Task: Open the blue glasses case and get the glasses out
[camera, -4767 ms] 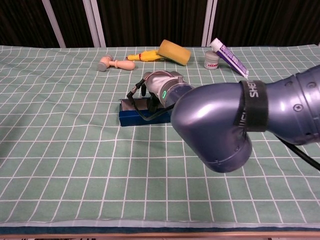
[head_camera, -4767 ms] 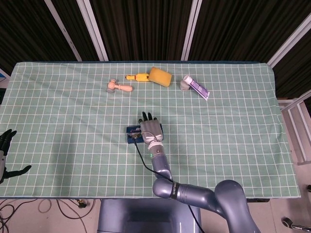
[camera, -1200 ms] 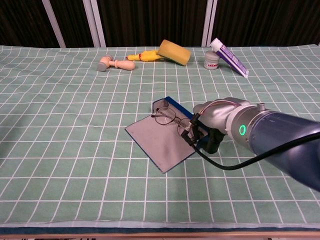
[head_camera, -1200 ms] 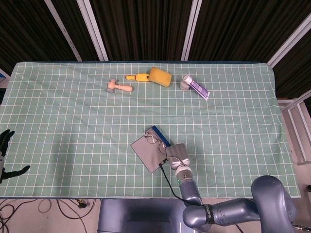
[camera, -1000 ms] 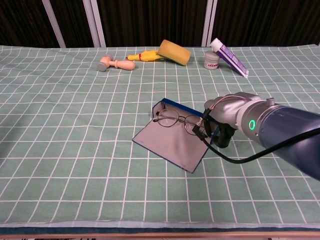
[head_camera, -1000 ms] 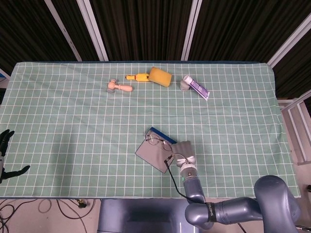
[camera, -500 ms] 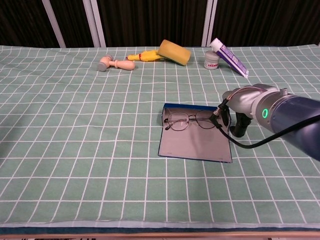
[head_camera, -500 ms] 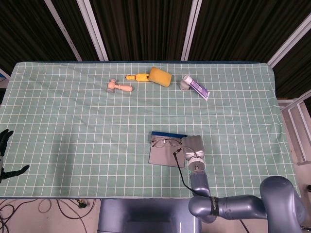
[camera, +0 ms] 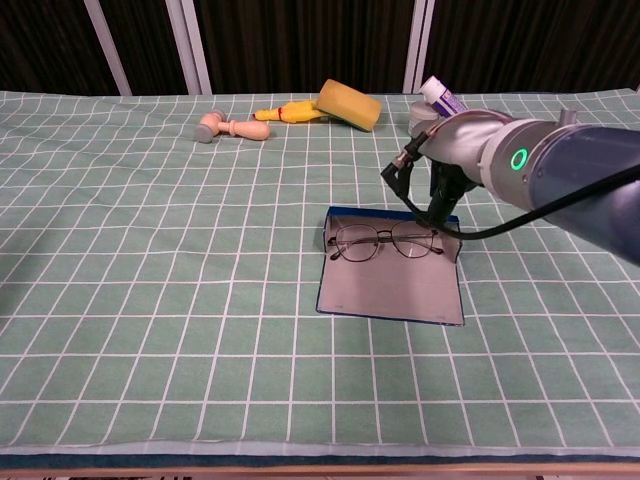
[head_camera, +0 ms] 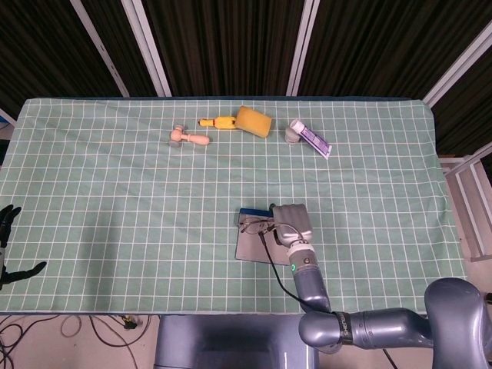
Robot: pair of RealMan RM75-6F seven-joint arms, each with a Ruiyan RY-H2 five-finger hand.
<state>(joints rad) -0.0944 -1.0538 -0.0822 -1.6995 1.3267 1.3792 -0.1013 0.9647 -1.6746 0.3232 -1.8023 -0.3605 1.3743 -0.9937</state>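
The blue case (camera: 391, 277) lay open, flap flat on the table (camera: 150, 300), exposing the glasses (camera: 385, 240). The right robot hand (camera: 445, 170) hovered above the case's far right corner, positioned to reach; I could not tell its finger state.

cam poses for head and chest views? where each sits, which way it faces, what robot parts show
Head view: high above the near edge, looking steeply down on the green checked tablecloth; shows the right hand, its arm, and the left hand at the frame edge.
Chest view: low at the near edge, facing across the table; shows the right arm.
Shared: the open blue glasses case, the wire-rimmed glasses.
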